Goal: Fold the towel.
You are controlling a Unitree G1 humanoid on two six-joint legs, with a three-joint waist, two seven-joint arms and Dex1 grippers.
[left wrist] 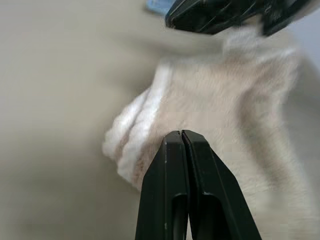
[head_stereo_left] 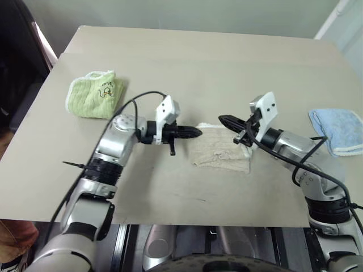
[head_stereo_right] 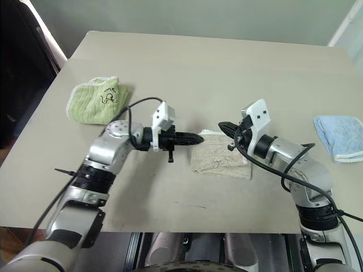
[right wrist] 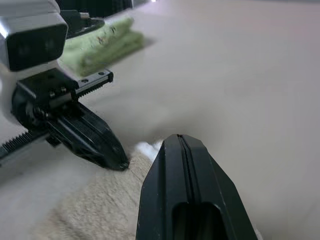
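Note:
The towel is a small folded beige bundle with a white edge, lying in the middle of the table. My left gripper points level toward the towel's far left corner, fingers shut, with no cloth seen between them. In the left wrist view its tip sits at the towel's white-edged side. My right gripper hovers shut just past the towel's far edge, tip facing the left gripper with a short gap between them. The right wrist view has its shut fingers above the towel.
A folded light-green cloth with a printed drawing lies at the far left of the table. A light-blue cloth lies at the right edge. Bare tabletop stretches beyond the towel and in front of it.

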